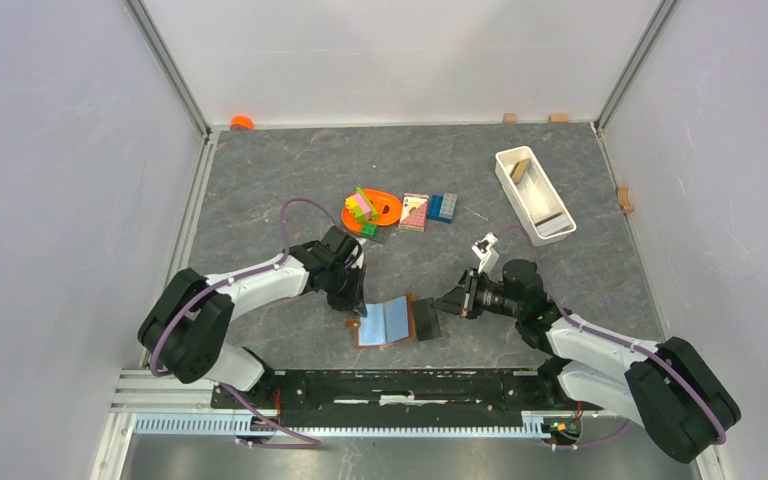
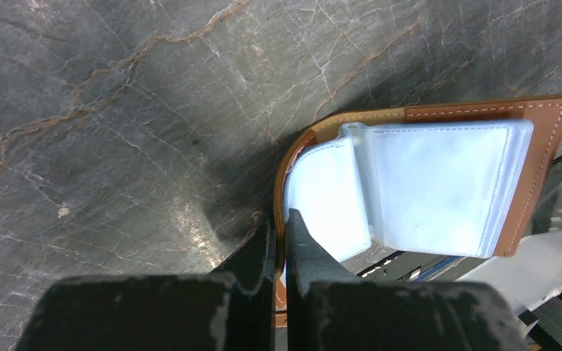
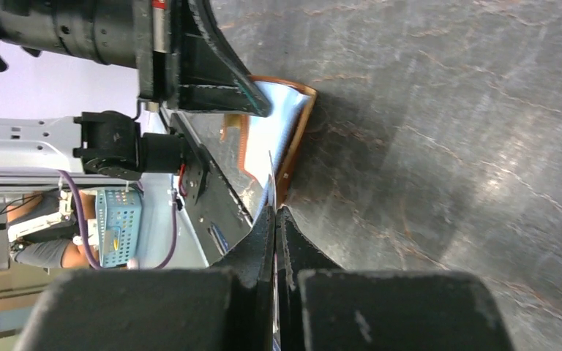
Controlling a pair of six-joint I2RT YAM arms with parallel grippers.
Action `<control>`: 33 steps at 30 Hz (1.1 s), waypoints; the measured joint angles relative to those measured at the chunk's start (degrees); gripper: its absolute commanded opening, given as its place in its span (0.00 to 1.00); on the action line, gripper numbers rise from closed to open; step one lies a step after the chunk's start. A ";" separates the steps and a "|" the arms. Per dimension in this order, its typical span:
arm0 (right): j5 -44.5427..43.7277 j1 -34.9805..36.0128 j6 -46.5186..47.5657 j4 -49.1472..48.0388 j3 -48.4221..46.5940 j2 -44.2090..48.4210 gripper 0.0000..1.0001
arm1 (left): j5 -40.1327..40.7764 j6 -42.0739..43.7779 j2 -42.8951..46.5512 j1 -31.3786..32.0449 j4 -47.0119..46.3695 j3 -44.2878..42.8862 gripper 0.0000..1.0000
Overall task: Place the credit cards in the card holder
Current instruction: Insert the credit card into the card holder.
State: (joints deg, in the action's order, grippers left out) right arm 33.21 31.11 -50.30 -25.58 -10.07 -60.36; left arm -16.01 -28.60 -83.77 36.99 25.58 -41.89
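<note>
Card holder (image 1: 388,322): laid open, lower centre of the top view.
Left hand (image 2: 281,230): clenched on its left edge.
Right hand (image 3: 275,219): clenched on dark grey card (image 1: 427,326), held roughly flat just right of it.

Dark grey marbled tabletop (image 1: 260,170), boxed in by pale walls.
Left wall (image 1: 50,150), back wall (image 1: 400,50) and right wall (image 1: 730,120) are plain white panels around me, joined by aluminium corner posts (image 1: 170,65). Slotted metal rail (image 1: 360,425) runs along my near edge. Light is even, shadows soft.
</note>
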 measured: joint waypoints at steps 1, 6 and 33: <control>-0.76 0.72 -0.98 -1.27 0.00 -0.20 0.00 | 0.11 -0.07 0.00 0.00 -0.26 0.22 0.02; -3.34 2.40 -2.60 -2.32 -0.59 0.35 0.00 | 0.42 -0.11 0.02 0.07 -0.79 0.42 0.02; -11.91 11.43 -4.92 -4.04 -8.66 -13.29 0.00 | 0.35 -0.31 1.16 0.15 -3.45 1.03 0.02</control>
State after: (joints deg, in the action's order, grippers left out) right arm 21.30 42.54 -55.22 -29.63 -18.72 -73.65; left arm -15.66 -28.91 -82.61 37.15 22.13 -40.86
